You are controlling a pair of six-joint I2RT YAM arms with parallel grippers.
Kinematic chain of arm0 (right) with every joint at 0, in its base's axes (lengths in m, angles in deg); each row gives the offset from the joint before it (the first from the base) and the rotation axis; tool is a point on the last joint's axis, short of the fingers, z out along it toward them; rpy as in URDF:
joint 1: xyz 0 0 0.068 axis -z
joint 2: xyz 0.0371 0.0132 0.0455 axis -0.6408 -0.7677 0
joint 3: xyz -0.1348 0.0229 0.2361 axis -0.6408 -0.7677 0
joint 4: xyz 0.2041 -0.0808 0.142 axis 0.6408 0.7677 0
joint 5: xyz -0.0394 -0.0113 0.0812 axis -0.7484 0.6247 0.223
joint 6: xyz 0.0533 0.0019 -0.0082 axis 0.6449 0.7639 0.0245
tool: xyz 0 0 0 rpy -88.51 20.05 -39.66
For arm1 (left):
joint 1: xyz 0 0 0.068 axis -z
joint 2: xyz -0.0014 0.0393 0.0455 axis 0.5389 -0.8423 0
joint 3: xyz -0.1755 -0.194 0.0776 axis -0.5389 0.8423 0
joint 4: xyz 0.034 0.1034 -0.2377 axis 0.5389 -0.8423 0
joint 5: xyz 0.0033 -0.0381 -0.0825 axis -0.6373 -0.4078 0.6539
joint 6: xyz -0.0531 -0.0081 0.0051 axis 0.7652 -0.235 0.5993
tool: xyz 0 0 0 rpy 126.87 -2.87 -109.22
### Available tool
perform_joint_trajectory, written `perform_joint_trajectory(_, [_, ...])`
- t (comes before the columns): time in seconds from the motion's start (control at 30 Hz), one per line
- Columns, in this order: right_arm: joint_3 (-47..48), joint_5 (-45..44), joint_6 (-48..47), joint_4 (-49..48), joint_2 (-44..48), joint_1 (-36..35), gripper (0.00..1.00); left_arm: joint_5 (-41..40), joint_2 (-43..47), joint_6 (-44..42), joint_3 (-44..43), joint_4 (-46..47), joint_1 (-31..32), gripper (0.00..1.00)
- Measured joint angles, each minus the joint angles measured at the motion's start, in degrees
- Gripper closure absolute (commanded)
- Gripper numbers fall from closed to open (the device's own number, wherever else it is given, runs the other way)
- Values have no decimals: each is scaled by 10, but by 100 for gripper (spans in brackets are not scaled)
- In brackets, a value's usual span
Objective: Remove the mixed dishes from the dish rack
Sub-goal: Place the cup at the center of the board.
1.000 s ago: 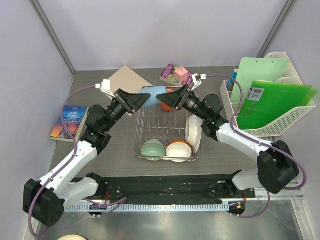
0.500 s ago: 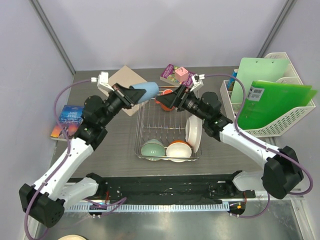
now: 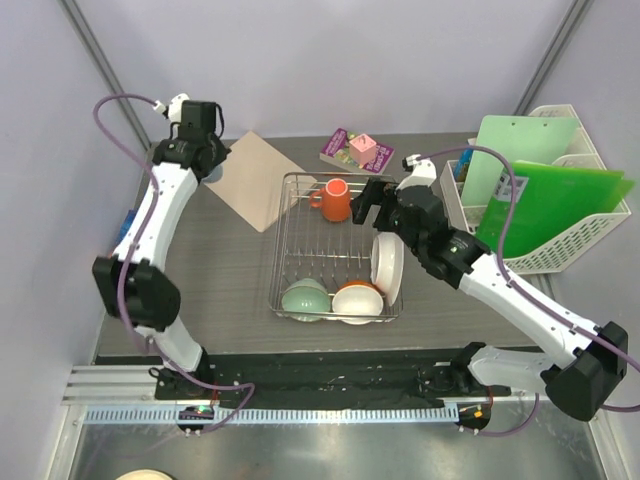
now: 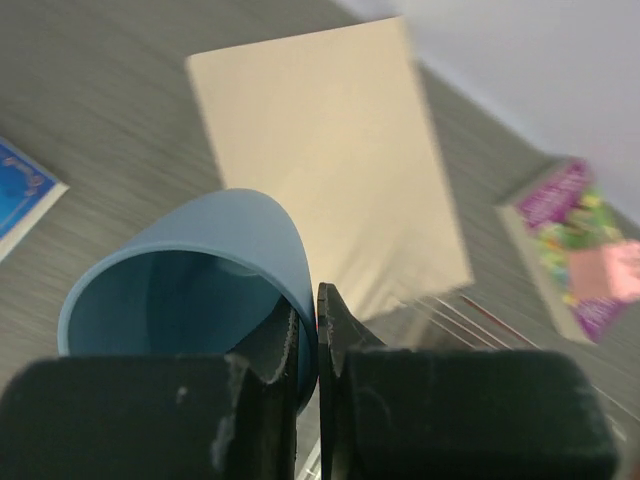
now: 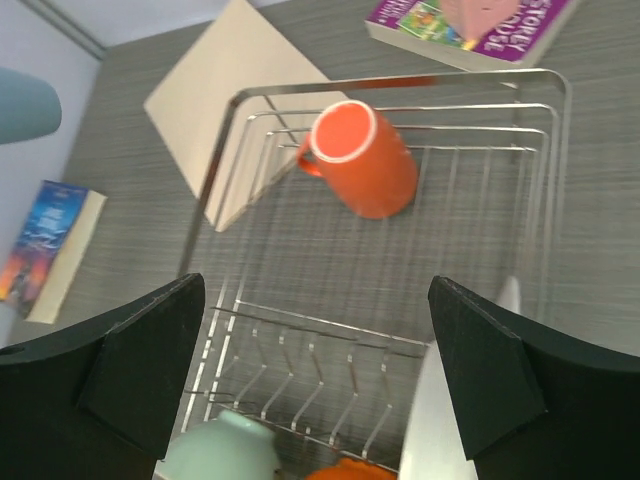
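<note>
My left gripper (image 4: 315,320) is shut on the rim of the small light-blue cup (image 4: 190,270), one finger inside and one outside. It holds the cup above the table at the far back left (image 3: 207,165), beside the tan board's corner. The cup also shows in the right wrist view (image 5: 25,100). My right gripper (image 5: 320,370) is open and empty above the silver dish rack (image 3: 283,240). In the rack are the orange-red mug (image 3: 337,198) at the back, the white plate (image 3: 388,265) on edge at the right, and the pale green bowl (image 3: 305,298) and the cream bowl with orange outside (image 3: 357,298) at the front.
A tan board (image 3: 258,178) lies left of the rack. A purple book (image 3: 355,150) lies behind the rack. A blue book (image 5: 50,245) lies at the table's left edge. A white file basket (image 3: 560,215) with green folders stands at the right.
My left arm has swung the light-blue cup from over the rack's back edge out to the far back left. My right gripper has drawn back from the orange-red mug, which stays in the rack.
</note>
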Motion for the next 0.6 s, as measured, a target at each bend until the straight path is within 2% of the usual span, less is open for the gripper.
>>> perform_joint_trajectory(0.1, [-5, -24, -5, 28, 7, 0, 0, -2, -133, 2, -86, -70, -47, 100])
perform_joint_trajectory(0.2, [-21, -34, -8, 40, 20, 0, 0, -5, -222, 2, -126, -99, -76, 100])
perform_joint_trajectory(0.4, [-33, -40, -15, 48, 26, 0, 0, -7, -317, 3, -188, -156, -95, 100])
perform_joint_trajectory(0.6, [-33, -41, -20, 44, 20, 0, 0, -2, -336, 2, -196, -158, -94, 100])
